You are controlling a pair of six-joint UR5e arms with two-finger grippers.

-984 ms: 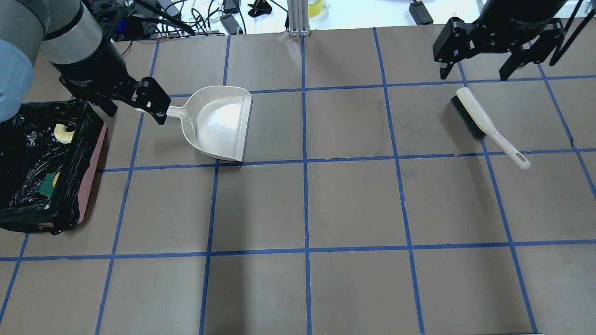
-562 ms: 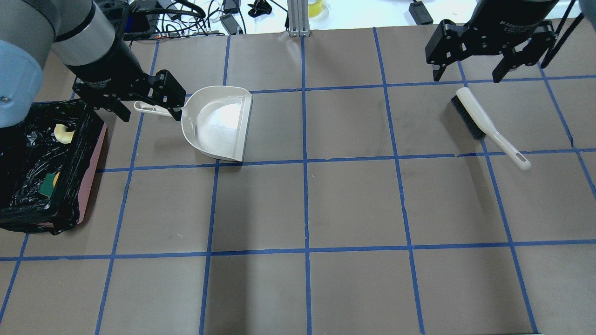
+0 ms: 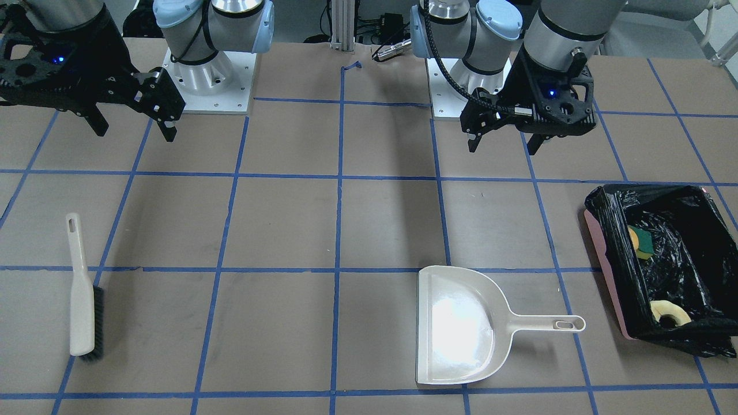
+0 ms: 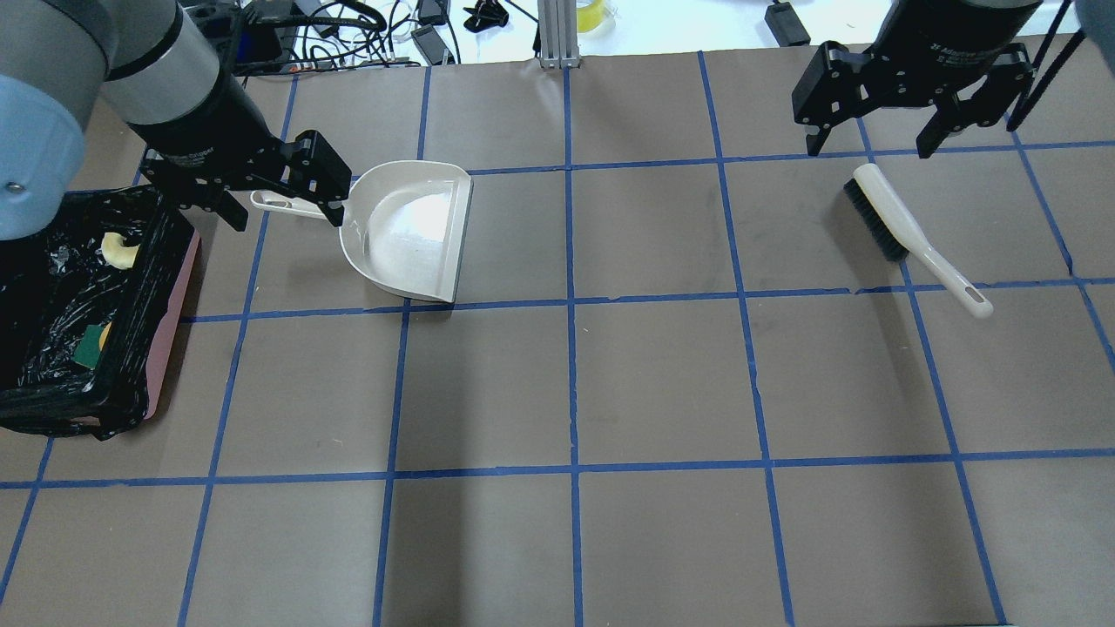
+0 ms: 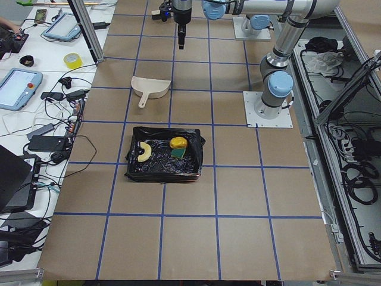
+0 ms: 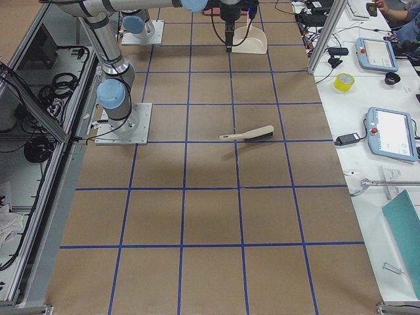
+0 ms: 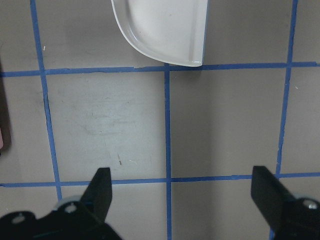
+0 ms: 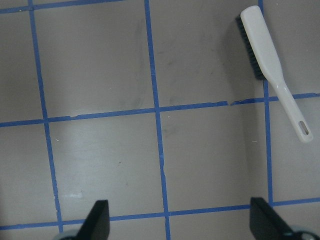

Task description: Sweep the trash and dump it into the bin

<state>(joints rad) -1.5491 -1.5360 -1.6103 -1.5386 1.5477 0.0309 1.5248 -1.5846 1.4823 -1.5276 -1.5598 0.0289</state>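
You've got the left gripper (image 3: pixel 501 144) wide open, empty, raised clear of the dustpan (image 3: pixel 461 328); right gripper (image 3: pixel 137 131) likewise, clear of the brush (image 3: pixel 81 288); lump (image 5: pixel 177 143), crescent (image 3: pixel 669 314) and sponge (image 3: pixel 644 245) lie in the bin (image 3: pixel 611 242).

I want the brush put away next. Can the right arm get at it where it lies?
Probably yes: the brush lies flat and uncovered, and the right end effector hangs open close by, with nothing between them.
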